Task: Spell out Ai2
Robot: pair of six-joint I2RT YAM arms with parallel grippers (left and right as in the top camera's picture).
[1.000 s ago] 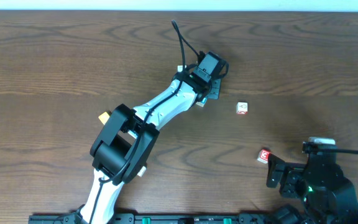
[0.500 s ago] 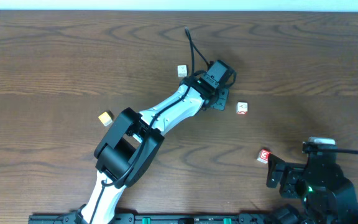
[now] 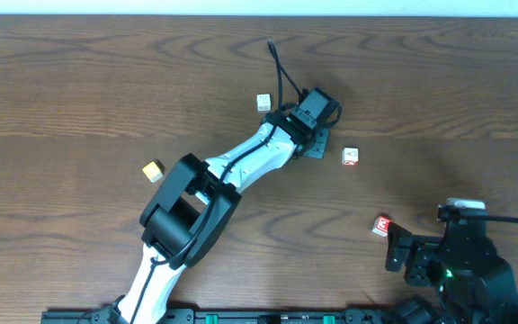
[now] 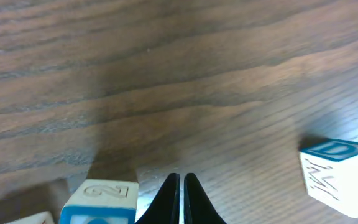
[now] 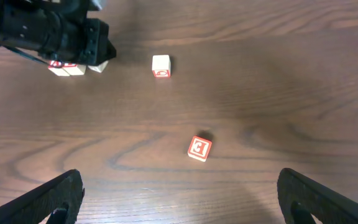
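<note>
we see soft even light, mild sheen on the table point(image 3: 79, 81), broad shadow in our left wrist view, numeral cube point(image 4: 98, 202) there blurred

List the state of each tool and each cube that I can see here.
Left tool: shut, holding nothing.
Right tool: open, holding nothing.
Blue cube: lying free just beside the left tool's tips, not gripped.
Red cube: lying free, apart from the other cubes.
Yellow cube: lying free, apart from both tools.
</note>
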